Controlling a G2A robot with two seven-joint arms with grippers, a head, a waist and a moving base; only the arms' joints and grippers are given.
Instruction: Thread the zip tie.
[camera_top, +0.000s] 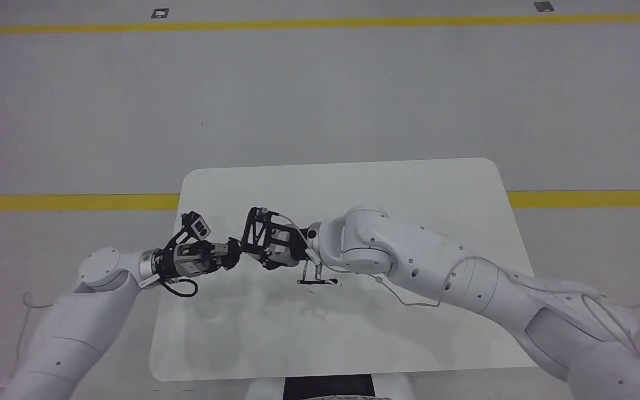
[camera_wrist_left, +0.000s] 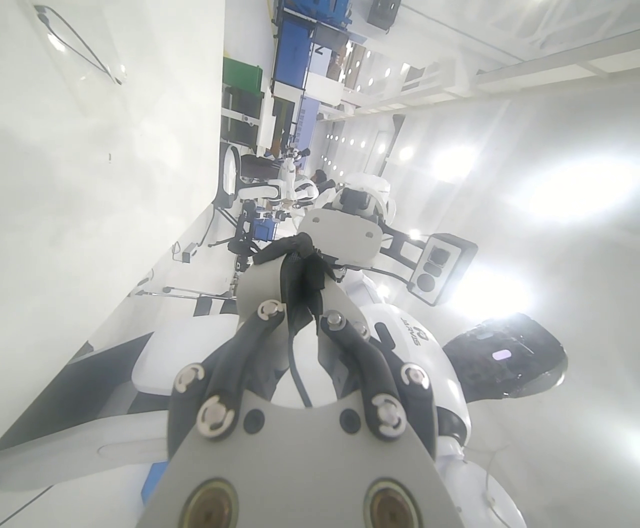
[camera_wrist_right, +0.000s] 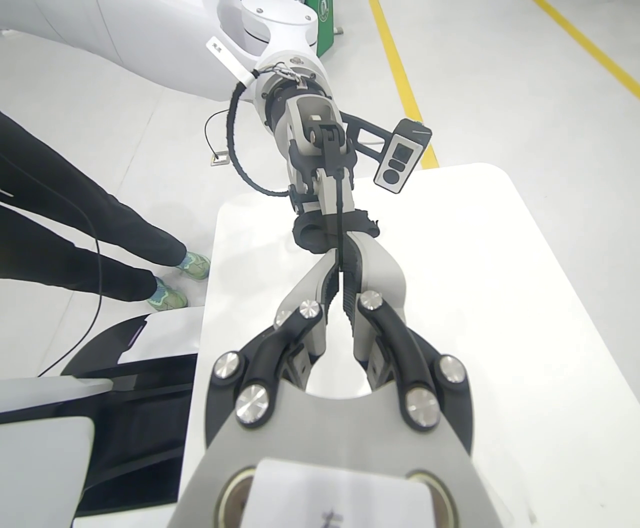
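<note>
Zip tie (camera_wrist_right: 340, 225) hung well above the worktop (camera_top: 420, 200), lower left of centre in the top view. My left end effector (camera_wrist_left: 299, 272) was clamped on one stretch, the right end effector (camera_wrist_right: 341, 274) pinched tight on another. I couldn't see the tail through the head, so I judged threading unfinished.

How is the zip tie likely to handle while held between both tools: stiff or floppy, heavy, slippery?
Probably springy, not limp: the zip tie runs almost straight between the right tool and the left tool, bowing only gently in the left wrist view. Likely very light, being so thin. It could slip or twist, since each tool pinches a narrow strap.
</note>
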